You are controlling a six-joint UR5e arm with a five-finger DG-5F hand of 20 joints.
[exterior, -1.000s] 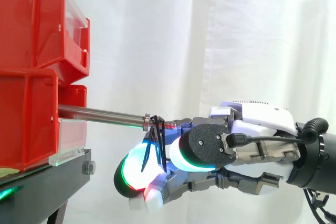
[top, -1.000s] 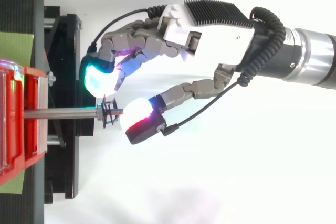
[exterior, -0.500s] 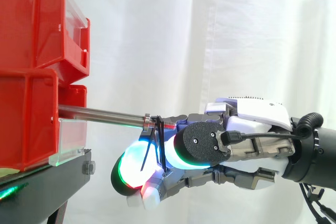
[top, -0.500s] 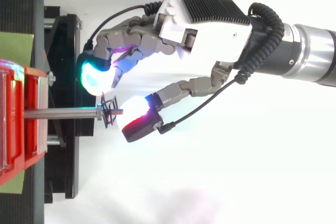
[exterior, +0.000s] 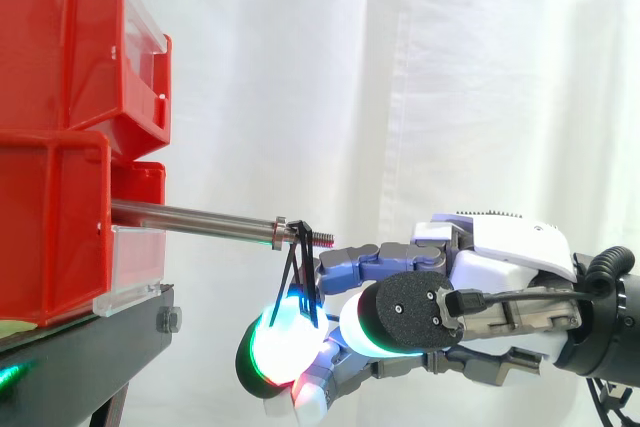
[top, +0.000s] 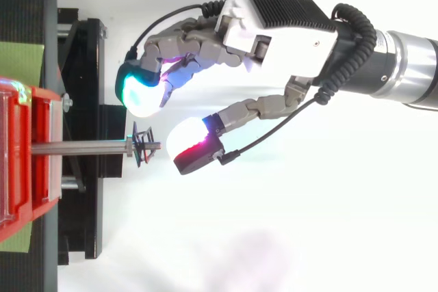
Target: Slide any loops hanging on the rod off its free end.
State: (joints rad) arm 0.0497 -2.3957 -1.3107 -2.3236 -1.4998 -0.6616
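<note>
Black loops (exterior: 299,277) near rod's (exterior: 190,217) free end

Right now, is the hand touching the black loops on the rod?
Apart. The top view shows white gaps between the loops and the hand's fingertips on both sides.

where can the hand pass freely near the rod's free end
Free: above the rod, right of the upper red bin, before the curtain. Crowded: under and past the tip, where the loops hang close to the glowing pads of the hand.
</note>
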